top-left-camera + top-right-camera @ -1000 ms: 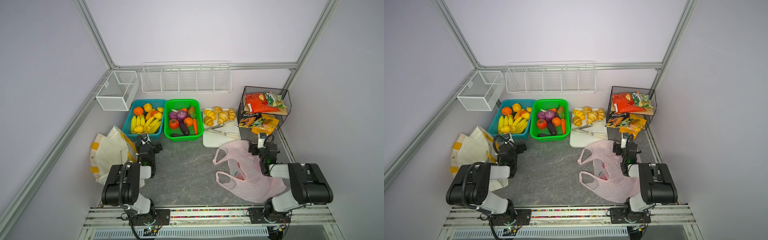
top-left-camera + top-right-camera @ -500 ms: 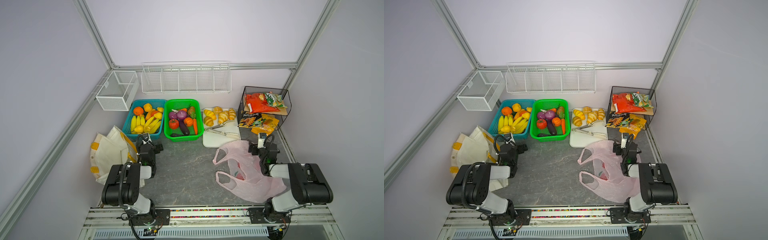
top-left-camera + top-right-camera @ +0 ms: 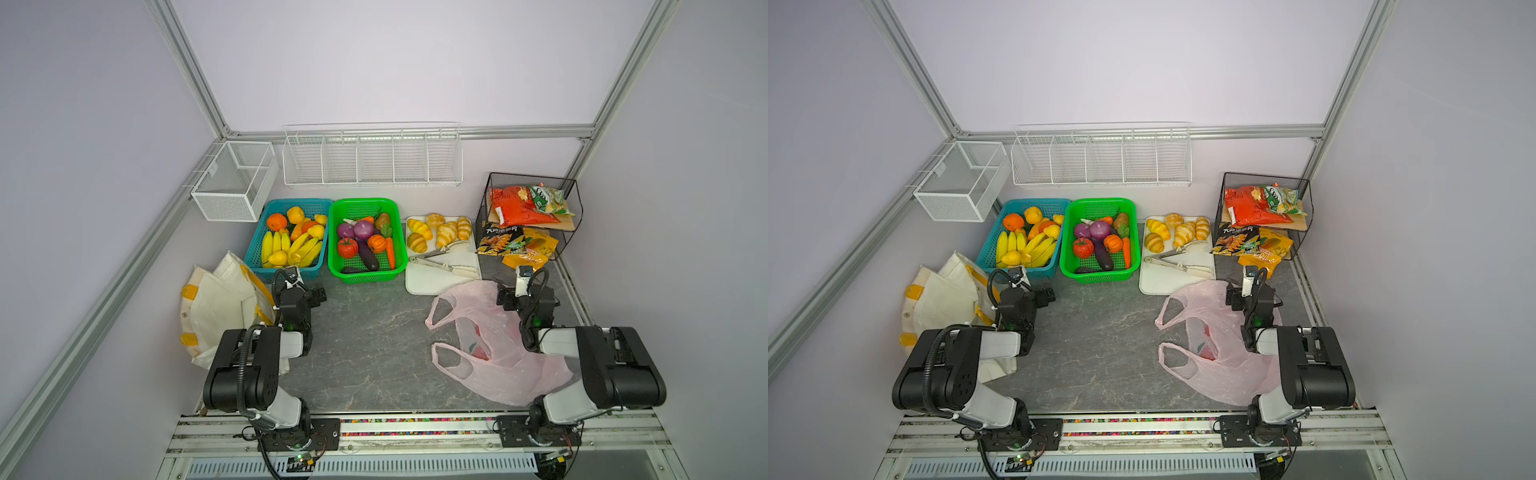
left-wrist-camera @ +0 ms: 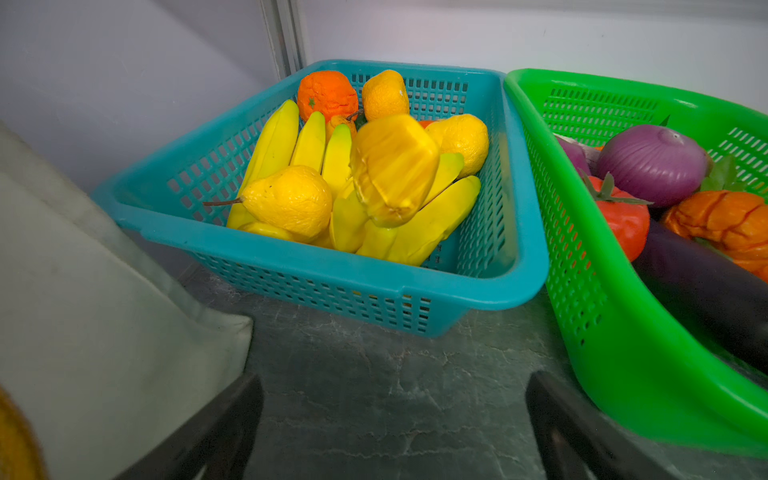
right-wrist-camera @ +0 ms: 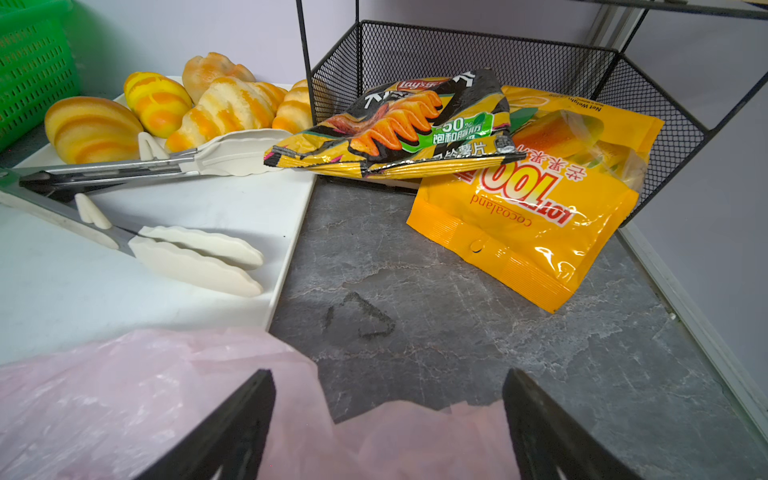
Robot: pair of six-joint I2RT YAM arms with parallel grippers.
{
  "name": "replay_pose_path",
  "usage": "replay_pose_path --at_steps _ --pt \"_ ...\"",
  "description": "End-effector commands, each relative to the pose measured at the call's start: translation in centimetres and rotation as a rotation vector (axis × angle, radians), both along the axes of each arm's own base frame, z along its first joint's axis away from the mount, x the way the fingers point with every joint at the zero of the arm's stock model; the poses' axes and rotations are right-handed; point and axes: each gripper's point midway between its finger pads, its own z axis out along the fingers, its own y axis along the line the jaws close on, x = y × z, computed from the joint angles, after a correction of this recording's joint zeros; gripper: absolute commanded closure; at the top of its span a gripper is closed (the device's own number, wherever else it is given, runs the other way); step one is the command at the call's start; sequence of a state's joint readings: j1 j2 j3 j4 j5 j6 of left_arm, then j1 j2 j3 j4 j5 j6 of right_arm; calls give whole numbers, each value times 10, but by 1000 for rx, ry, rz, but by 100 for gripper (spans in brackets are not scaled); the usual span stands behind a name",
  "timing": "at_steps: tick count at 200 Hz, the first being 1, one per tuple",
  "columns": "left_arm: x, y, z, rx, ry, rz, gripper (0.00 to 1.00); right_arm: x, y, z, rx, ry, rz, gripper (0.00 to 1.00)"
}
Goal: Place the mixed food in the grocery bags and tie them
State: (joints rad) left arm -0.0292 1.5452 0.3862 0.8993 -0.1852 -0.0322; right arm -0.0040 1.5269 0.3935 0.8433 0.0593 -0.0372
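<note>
The middle of the grey table (image 3: 370, 340) lies bare between the two arms, and this is the widest free room. The far edge is crowded: a blue basket (image 3: 286, 272) and a green basket (image 3: 365, 277) stand rim beside rim, then a white board (image 3: 436, 284) and a black wire rack (image 3: 490, 195) in the corner.

The left gripper (image 4: 395, 380) sits low just before the blue basket, fingers wide and empty. The cream tote (image 3: 216, 307) is close on one side and the green basket's wall on the other.

The right gripper (image 5: 388, 374) is also spread wide with nothing between its fingers. It hangs over the far edge of the pink bag (image 3: 498, 365), which lies flat with its loops toward the middle and laps onto the board's near corner.

The tomato (image 3: 347, 247), onion (image 3: 363, 229), pumpkin (image 3: 377, 243) and eggplant (image 3: 368, 257) lie in the green basket. A black packet (image 3: 498, 239) and a yellow packet (image 3: 525, 259) spill from the rack's lower level, and a red packet (image 3: 515, 208) lies on the shelf above.

In both top views each gripper is partly hidden under its own wrist. The arms cover part of the tote and of the bag. Something red and green shows through the bag (print or contents, I cannot tell).
</note>
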Motion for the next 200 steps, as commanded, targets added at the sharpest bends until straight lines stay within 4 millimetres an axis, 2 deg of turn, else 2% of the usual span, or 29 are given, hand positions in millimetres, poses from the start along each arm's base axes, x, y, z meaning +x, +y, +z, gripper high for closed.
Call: replay_pose_path --at_steps 1,115,143,167,200 --pt "2 -2 1 11 0 -12 0 -1 0 0 -2 -11 0 11" --pt "2 -4 2 15 -5 -26 0 -1 0 0 -1 -10 1 11" --pt "-2 -35 22 67 7 -177 0 -4 6 14 -48 -19 -1 12" --pt "-6 -79 43 135 72 -350 0 -9 2 40 -59 21 -68 12" --pt "-14 -130 79 -57 67 -527 1 -26 7 92 87 -65 -107 11"
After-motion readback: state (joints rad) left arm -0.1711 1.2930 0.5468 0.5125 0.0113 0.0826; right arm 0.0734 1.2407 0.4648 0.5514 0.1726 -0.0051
